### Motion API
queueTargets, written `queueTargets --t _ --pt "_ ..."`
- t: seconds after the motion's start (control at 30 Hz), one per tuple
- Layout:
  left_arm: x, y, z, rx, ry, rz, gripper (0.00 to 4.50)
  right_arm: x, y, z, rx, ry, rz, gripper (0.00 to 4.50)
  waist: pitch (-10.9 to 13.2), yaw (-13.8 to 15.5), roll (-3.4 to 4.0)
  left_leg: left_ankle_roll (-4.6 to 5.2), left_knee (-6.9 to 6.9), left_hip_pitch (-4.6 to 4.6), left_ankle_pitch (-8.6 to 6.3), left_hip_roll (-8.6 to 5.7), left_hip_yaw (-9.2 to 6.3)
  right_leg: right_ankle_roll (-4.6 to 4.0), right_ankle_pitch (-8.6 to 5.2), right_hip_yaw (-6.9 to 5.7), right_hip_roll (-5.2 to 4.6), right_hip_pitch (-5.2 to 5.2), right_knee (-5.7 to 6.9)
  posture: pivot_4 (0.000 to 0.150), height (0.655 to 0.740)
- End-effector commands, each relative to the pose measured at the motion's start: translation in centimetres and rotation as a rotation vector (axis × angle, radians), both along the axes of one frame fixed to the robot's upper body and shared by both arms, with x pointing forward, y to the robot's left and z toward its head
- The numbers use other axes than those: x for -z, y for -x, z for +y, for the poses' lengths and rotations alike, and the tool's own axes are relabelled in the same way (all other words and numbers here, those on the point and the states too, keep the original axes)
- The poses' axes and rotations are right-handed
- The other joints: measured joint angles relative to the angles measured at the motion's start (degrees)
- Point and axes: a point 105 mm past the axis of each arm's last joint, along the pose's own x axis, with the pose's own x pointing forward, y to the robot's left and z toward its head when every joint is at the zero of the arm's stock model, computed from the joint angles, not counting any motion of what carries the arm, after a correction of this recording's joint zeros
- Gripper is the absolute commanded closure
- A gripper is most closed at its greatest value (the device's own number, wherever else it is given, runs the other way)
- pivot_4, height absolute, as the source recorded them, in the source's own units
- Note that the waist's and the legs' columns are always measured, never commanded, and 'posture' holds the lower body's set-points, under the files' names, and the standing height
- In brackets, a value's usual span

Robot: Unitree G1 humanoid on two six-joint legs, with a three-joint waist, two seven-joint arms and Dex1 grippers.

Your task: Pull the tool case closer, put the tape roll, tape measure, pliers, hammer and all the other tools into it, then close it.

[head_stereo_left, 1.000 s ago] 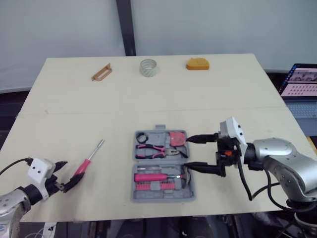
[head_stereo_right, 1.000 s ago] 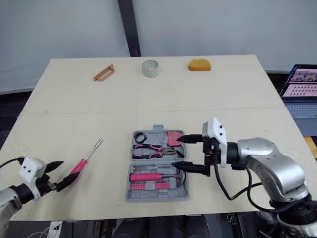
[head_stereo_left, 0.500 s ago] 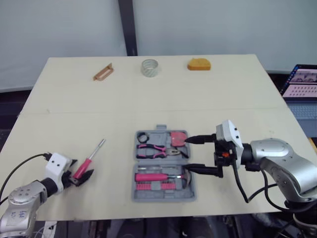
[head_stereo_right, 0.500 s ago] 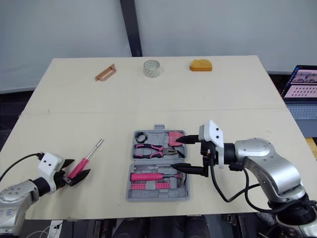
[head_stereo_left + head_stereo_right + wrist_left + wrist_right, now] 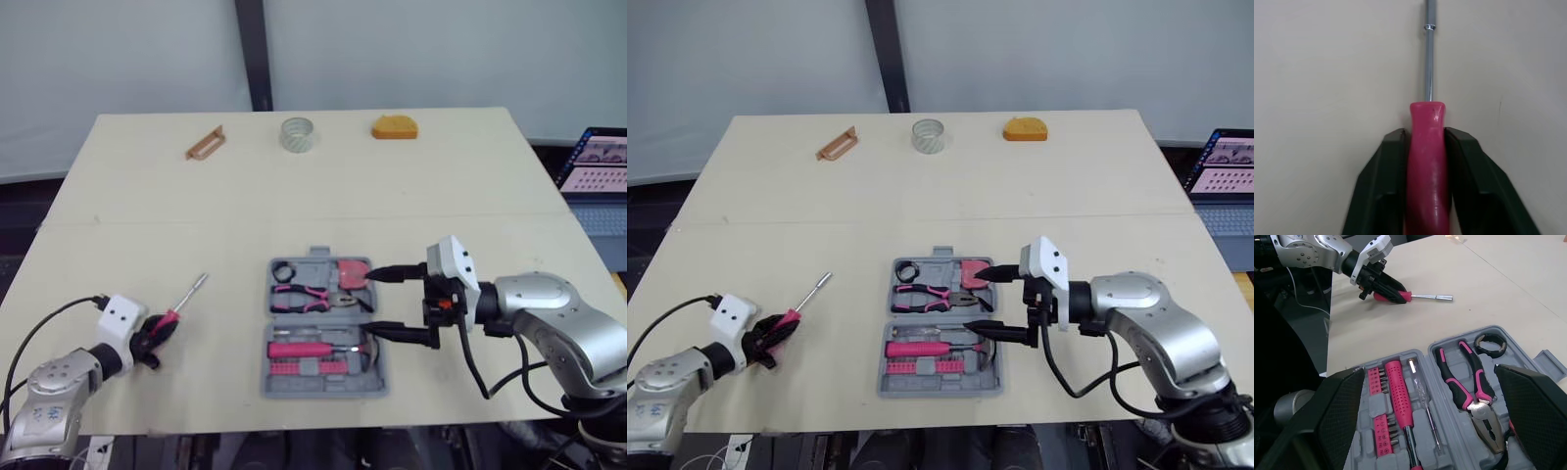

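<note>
Progress: we judged it partway. The tool case (image 5: pixel 323 328) sat open at the near middle of the table (image 5: pixel 392 196), with the pliers (image 5: pixel 306 297), a pink-handled hammer (image 5: pixel 299 350) and a bit rack (image 5: pixel 294 368) seated in it.
Left to do: the screwdriver (image 5: pixel 186 299), tape roll (image 5: pixel 295 134) and a brown piece (image 5: pixel 204 143) were outside the case, and the case wasn't closed.
Left gripper (image 5: pixel 152 331): clamped on the screwdriver's pink handle, shaft sticking out past the fingers.
Screwdriver position: near-left of the table, well left of the case. We couldn't tell whether it was off the surface.
Right gripper (image 5: pixel 372 305): fingers spread wide and holding nothing, tips at the case's right edge, one by each half. Contact was unclear.
Tape roll: at the far edge, well apart from both grippers.
Hammer: seated in the near half of the case. The red part (image 5: pixel 351 272) in the far-right pocket was the tape measure.
</note>
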Motion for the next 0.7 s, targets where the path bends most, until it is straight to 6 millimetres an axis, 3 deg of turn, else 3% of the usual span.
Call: queueTargets --t 0.03,0.27,0.43,0.7 --pt "1.5 0.7 0.4 -0.021 -0.009 0.057 3.86 -0.8 0.2 0.1 -0.007 -0.022 -0.031 0.0 0.0 0.0 0.0 0.0 0.0 0.0 0.0 0.0 0.0 0.0 0.0 0.0 0.0 0.0 0.0 0.15 0.74" --pt "-0.8 0.4 -1.3 0.143 -0.023 0.0 3.86 -0.8 0.5 -1.4 -0.003 0.018 -0.019 0.0 0.0 0.05 0.0 0.0 0.0 -0.03 -0.01 0.0 0.0 0.0 0.0 -0.01 0.0 0.0 -0.04 0.15 0.74" --pt "-3.7 0.9 -4.8 0.399 0.019 0.007 3.86 -0.2 0.9 -3.2 -0.008 0.084 0.012 0.0 0.06 -0.02 -0.11 0.02 0.04 -0.09 -0.08 0.02 0.02 0.0 0.0 0.0 0.02 -0.01 -0.08 0.15 0.74" --pt "-6.0 2.6 -8.3 0.707 0.012 0.124 3.86 0.2 2.1 -3.7 -0.045 0.126 0.05 0.0 0.08 -0.18 -0.1 0.02 0.03 -0.09 -0.1 0.06 0.05 0.0 0.0 0.01 0.07 -0.02 -0.12 0.15 0.74"
